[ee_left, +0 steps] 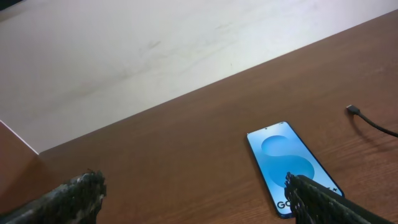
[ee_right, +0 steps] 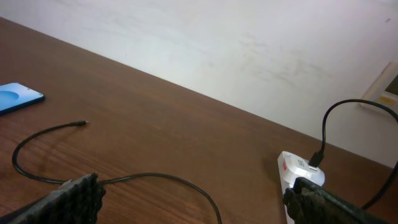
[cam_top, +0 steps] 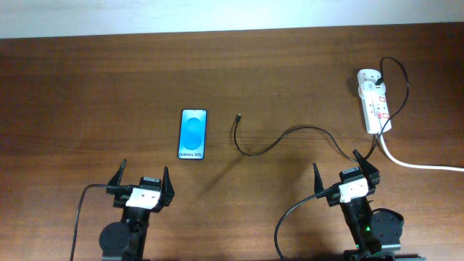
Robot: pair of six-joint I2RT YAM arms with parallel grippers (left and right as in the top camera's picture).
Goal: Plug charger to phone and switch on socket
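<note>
The phone point(cam_top: 193, 134) lies flat on the wooden table, blue screen up; it also shows in the left wrist view point(ee_left: 292, 165) and at the left edge of the right wrist view point(ee_right: 17, 97). The charger cable point(cam_top: 290, 134) curves across the table from the socket point(cam_top: 375, 101) at the far right to its free plug point(cam_top: 239, 117) right of the phone. The cable shows in the right wrist view point(ee_right: 155, 179), plugged into the socket point(ee_right: 297, 171). My left gripper point(cam_top: 143, 177) is open and empty near the front edge, below the phone. My right gripper point(cam_top: 346, 168) is open and empty, over the cable.
The socket's thick white cord point(cam_top: 420, 165) runs off the right edge of the table. A pale wall point(ee_left: 155, 56) rises behind the table's far edge. Black robot cables point(cam_top: 290, 217) hang at the front by both arm bases.
</note>
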